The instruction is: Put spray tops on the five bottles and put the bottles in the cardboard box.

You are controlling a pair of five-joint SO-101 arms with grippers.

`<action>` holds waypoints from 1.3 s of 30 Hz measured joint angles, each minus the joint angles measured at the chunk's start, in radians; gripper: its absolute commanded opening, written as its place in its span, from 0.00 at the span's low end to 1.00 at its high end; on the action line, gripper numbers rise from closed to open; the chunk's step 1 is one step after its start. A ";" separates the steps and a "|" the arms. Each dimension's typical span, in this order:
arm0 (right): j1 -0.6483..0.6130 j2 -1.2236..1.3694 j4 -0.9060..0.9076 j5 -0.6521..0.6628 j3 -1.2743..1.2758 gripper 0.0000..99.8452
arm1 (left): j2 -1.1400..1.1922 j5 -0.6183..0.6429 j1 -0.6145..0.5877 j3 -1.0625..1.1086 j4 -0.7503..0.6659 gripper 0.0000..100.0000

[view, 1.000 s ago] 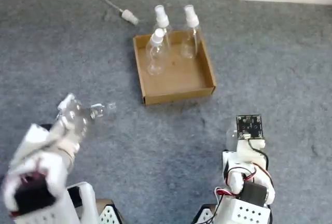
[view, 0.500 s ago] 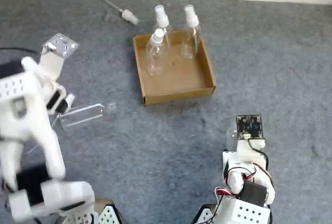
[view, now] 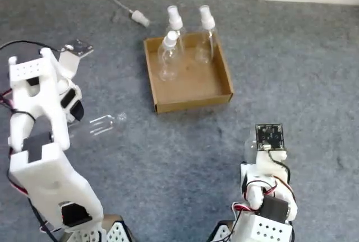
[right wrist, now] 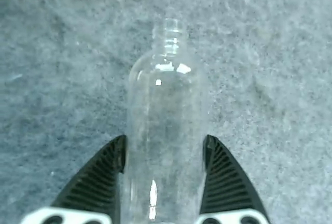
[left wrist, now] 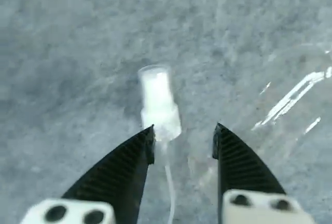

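On the near right, your right hand [right wrist: 165, 141] is closed around a clear plastic bottle without top [right wrist: 166, 94]. On the left, your left hand [left wrist: 184, 128] is half open and holds nothing. A white spray top with thin tube [left wrist: 158, 102] lies on the grey desk [view: 185, 158] between its fingertips, beside a lying clear bottle [view: 100, 124]. Farther, the brown cardboard box [view: 193, 103] holds three capped bottles [view: 168, 57].
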 measured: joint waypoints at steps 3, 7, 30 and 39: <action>0.000 0.000 0.000 0.000 0.000 0.00 | 0.009 0.000 0.012 0.000 0.000 0.17; 0.000 0.000 0.000 0.000 0.000 0.00 | 0.011 0.000 0.032 0.000 -0.043 0.15; 0.000 0.000 0.000 0.000 0.000 0.00 | 0.009 0.018 0.012 0.224 -0.288 0.09; -0.006 0.011 -0.130 0.002 0.000 0.00 | -0.026 0.110 -0.023 0.163 -0.264 0.01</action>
